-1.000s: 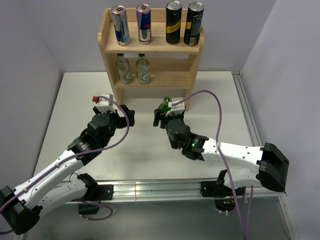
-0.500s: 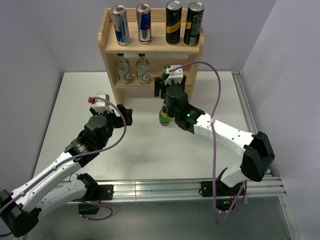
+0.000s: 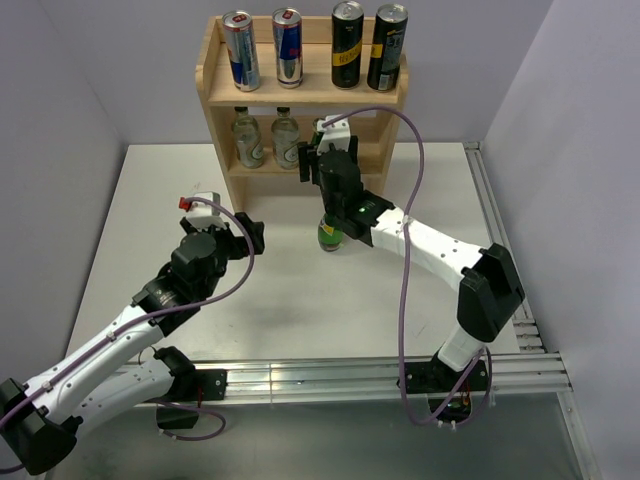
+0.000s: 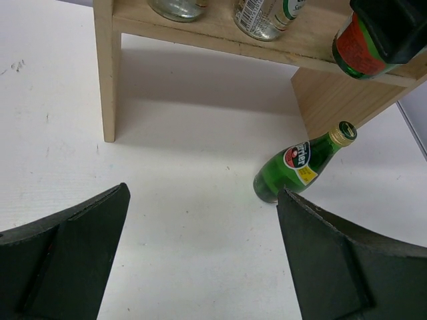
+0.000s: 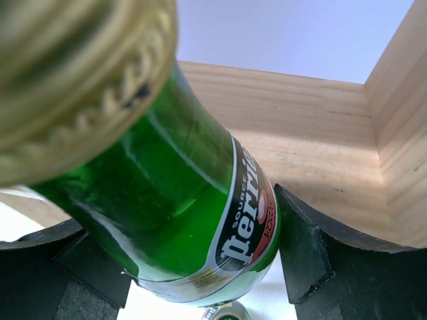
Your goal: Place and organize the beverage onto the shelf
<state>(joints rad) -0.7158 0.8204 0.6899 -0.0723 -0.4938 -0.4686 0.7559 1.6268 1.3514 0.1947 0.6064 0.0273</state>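
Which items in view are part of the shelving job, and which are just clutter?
Job: shelf, held green bottle, free green bottle, four cans, two clear bottles.
Not job: purple cables, rail at the near edge.

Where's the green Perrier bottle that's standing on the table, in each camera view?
Top external: the standing Perrier bottle is at centre, on the table just in front of the shelf.
Left wrist: right of centre, near the shelf's right side panel.
Right wrist: its top just shows at the bottom edge, right of centre; the held Perrier bottle fills the view.
Shared landmark: the light-wood shelf.
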